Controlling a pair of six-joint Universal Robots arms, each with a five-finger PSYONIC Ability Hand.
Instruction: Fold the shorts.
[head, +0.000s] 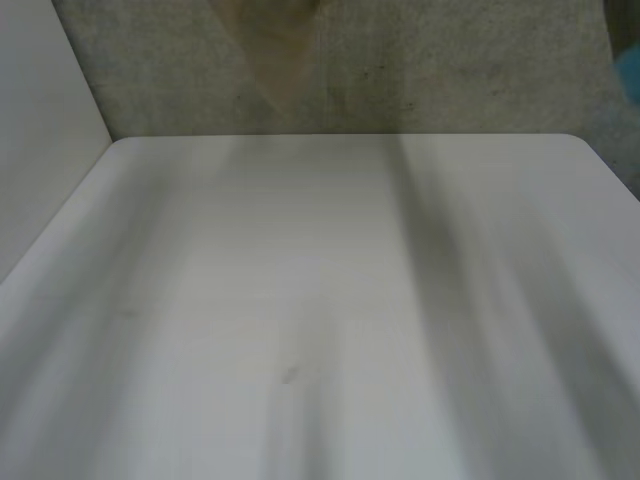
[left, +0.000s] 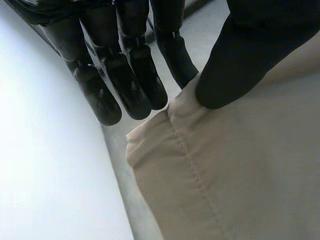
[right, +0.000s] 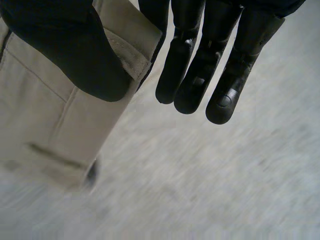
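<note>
While aloft, tan finely ribbed shorts (left: 240, 175), seamed.

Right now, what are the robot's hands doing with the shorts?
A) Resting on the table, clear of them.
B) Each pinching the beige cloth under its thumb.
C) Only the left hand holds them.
B: in their own wrist views, the left hand and the right hand each press an edge of the shorts between thumb and a finger.
</note>
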